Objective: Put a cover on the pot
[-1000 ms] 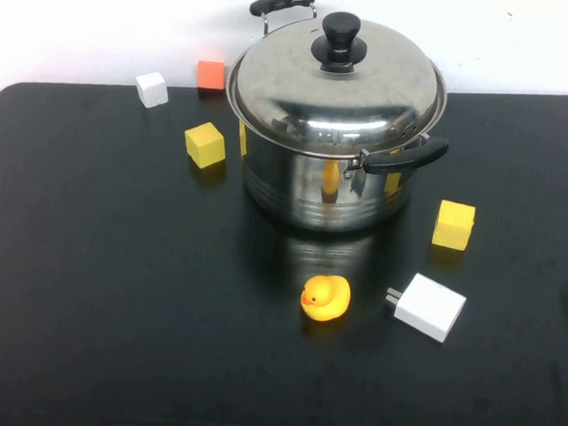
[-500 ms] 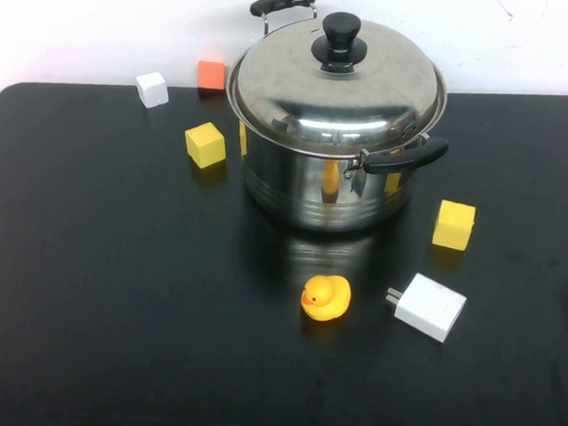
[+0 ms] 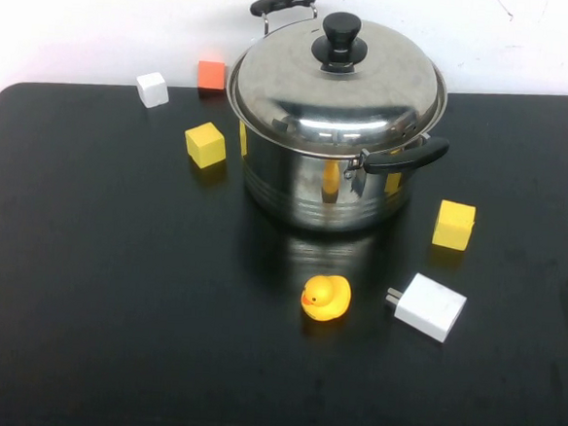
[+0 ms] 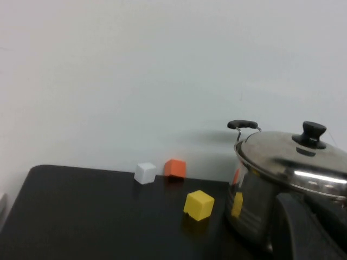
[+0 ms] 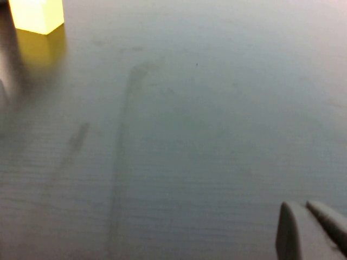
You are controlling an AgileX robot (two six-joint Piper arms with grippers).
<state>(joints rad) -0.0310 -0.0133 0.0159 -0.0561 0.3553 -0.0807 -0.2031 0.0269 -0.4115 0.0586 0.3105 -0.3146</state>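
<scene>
The large steel pot [image 3: 325, 182] stands at the back middle of the black table, with two black side handles. The domed steel lid [image 3: 337, 85] with a black knob [image 3: 339, 41] sits on its rim. The pot [image 4: 255, 208] and lid [image 4: 295, 160] also show in the left wrist view. My left gripper [image 4: 312, 230] shows only as a dark part in front of the pot, away from the lid. My right gripper [image 5: 304, 212] is shut and empty, well above the table. Neither arm shows in the high view.
Around the pot are a white cube [image 3: 152, 89], an orange cube [image 3: 211, 74], a yellow cube [image 3: 205, 144], another yellow cube [image 3: 454, 225], a yellow rubber duck [image 3: 326, 298] and a white charger [image 3: 430, 306]. A yellow cube [image 5: 36, 15] shows in the right wrist view.
</scene>
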